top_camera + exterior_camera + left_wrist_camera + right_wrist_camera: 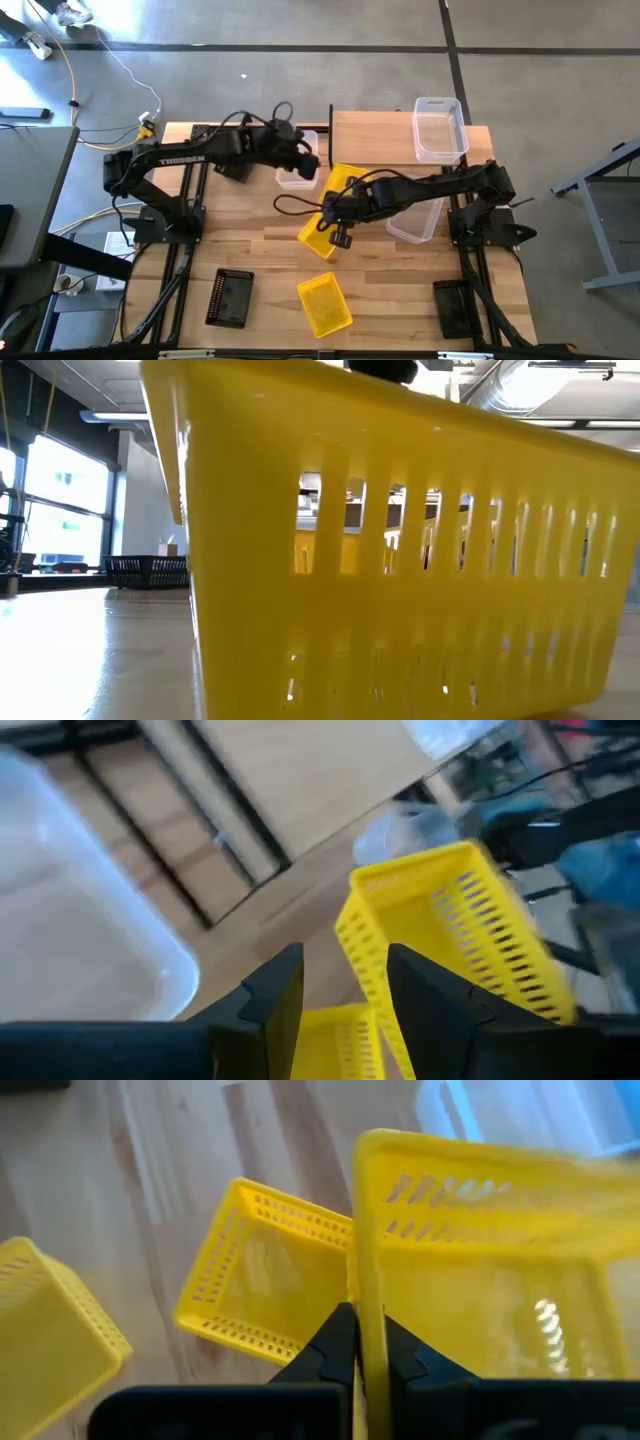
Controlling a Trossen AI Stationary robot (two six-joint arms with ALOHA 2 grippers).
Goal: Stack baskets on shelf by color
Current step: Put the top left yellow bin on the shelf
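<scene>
My right gripper (pixel 335 210) is shut on a yellow basket (pixel 343 185), held tilted over mid-table. My left gripper (pixel 345 990) stands open at the far side of that yellow basket (pixel 450 920), whose lower corner shows between the fingers. A second yellow basket (pixel 260 1280) lies on the table under the held one, and a third (pixel 325 305) rests near the front edge. One clear basket (pixel 440 128) sits on the shelf (pixel 375 138). Another clear basket (pixel 297 172) is beside my left gripper, and a third (pixel 415 218) lies under my right arm. My right gripper pinches one wall of the yellow basket at its rim (pixel 366 1295), one finger inside the basket and one outside. The fingers slant down onto it from the table's right. The basket hangs tilted, clear of the table. My left gripper: I cannot tell whether it touches the basket's corner (pixel 372 982).
Two black baskets (pixel 230 298) (pixel 455 308) rest near the front corners. In the low view the front yellow basket (pixel 400 560) fills most of the picture, with a black basket (pixel 148 570) far off. Bare tabletop (pixel 260 240) lies left of centre.
</scene>
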